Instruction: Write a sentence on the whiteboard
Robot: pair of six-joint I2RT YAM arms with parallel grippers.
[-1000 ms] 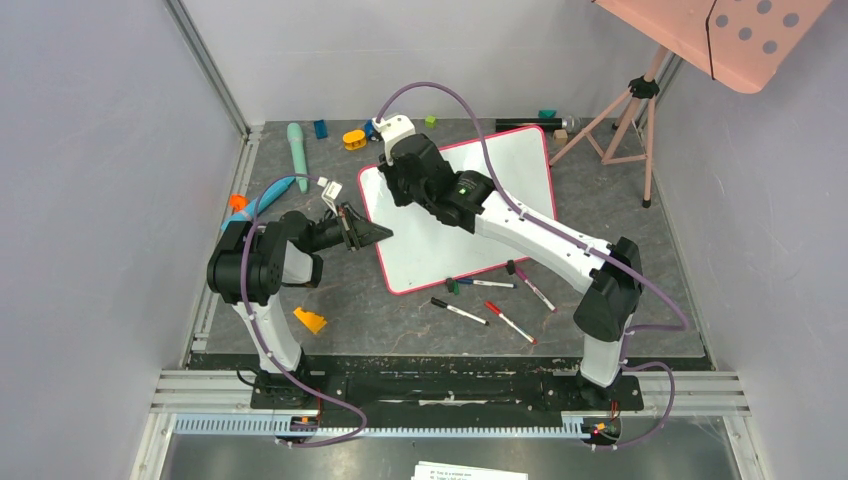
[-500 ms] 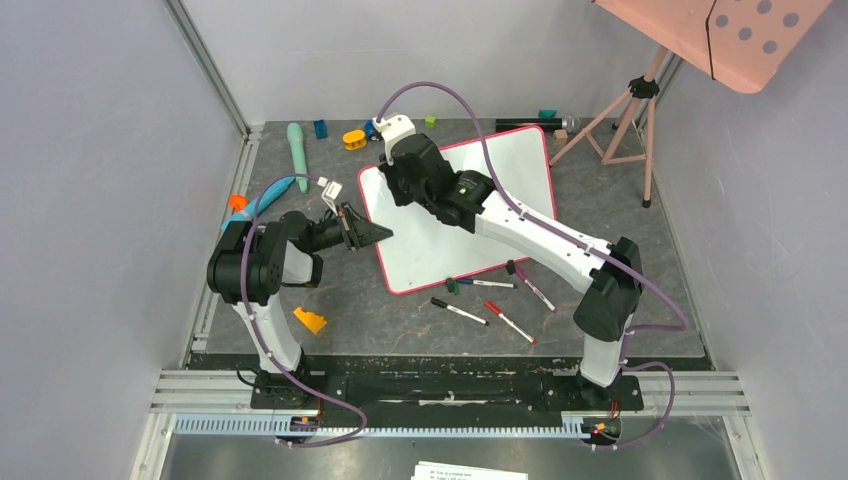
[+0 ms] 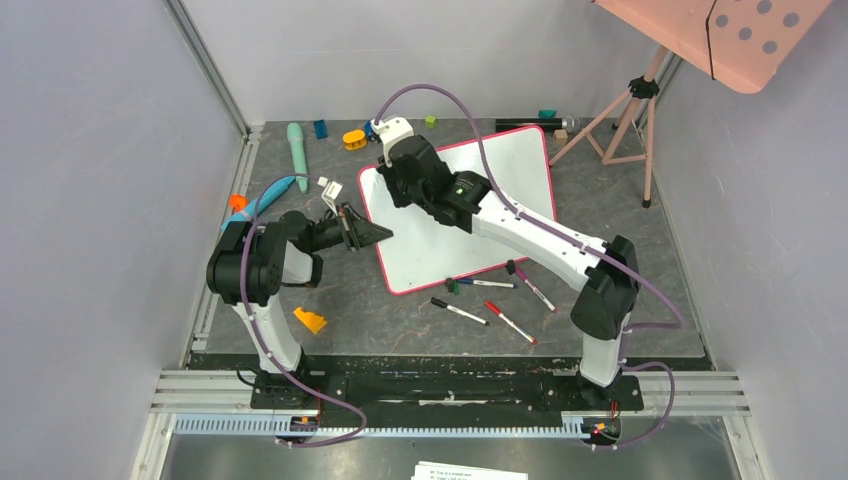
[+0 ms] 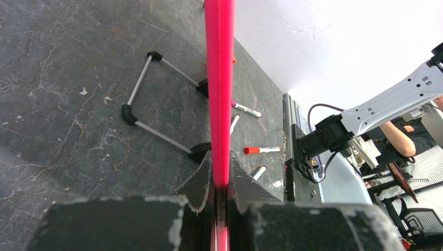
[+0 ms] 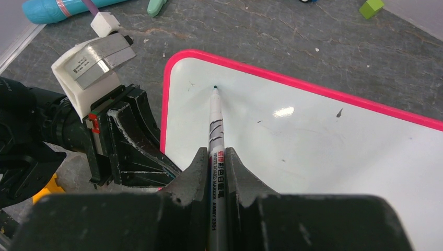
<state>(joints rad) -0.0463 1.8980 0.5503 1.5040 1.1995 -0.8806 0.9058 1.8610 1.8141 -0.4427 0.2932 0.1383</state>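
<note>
Right gripper point(image 5: 215, 157) clamps marker point(image 5: 216, 123), tip at whiteboard point(image 5: 324, 141) corner; left gripper point(image 4: 220, 183) pinches board steady. I'd press lightly, stroke slowly.

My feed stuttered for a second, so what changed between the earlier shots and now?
The right claw, shut on the marker, barely moved, with the tip at the far-left corner of the whiteboard. Nothing was taken hold of or let go. The left claw stays clamped on the board's pink rim, and the loose markers lie as before.
</note>
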